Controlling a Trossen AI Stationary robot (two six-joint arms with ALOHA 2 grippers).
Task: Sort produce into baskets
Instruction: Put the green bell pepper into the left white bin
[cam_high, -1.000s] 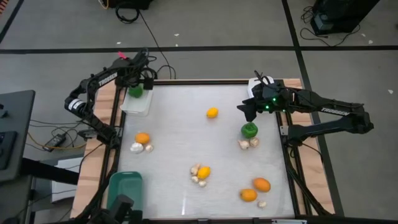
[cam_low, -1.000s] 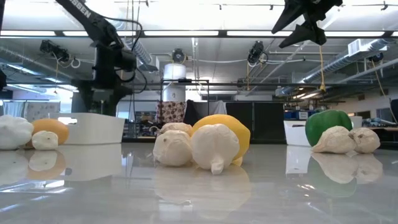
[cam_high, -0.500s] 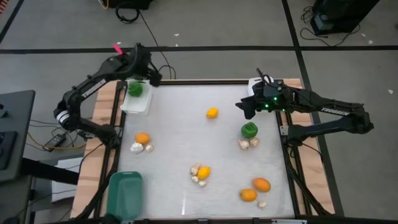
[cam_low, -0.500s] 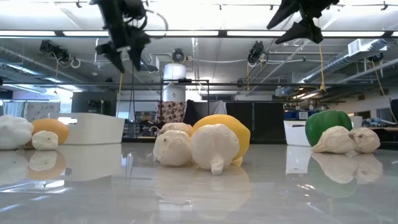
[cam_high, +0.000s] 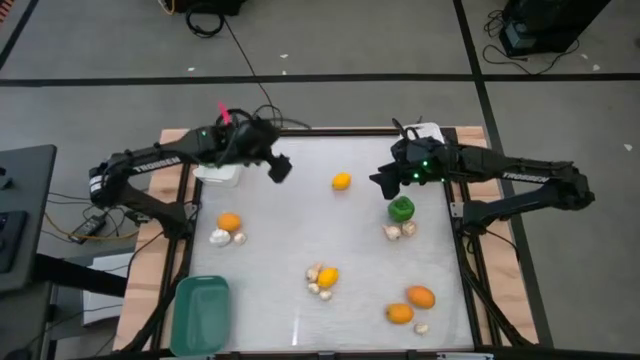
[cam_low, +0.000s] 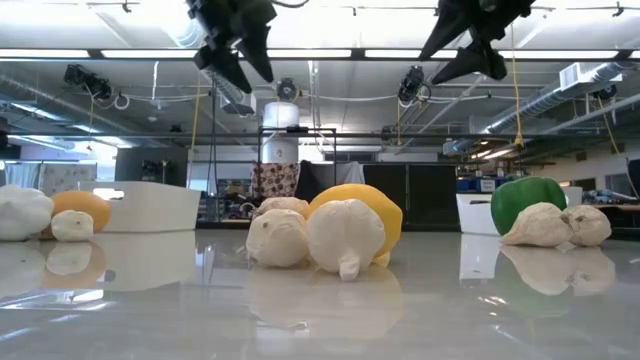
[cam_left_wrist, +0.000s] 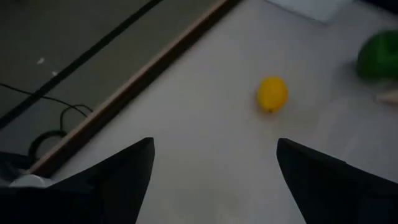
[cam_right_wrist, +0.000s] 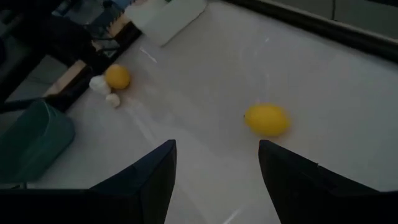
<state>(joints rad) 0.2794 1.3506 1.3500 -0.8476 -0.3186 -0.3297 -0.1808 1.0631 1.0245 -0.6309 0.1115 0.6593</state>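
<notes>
Hovering above the table, left gripper (cam_high: 279, 168) sits just off the white bin (cam_high: 221, 174), jaws apart, holding nothing. Right gripper (cam_high: 381, 182) hangs over the green pepper (cam_high: 401, 209), jaws apart and empty. Yellow fruit (cam_high: 342, 181) lies between the two grippers; teal bin (cam_high: 201, 312) sits at the left near corner.

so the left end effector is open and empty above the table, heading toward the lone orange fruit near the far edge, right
Not quite: that lone fruit is yellow, not orange, as the left wrist view shows. The rest holds: the left end effector is open and empty above the table, with the fruit ahead of it near the far edge.
</notes>
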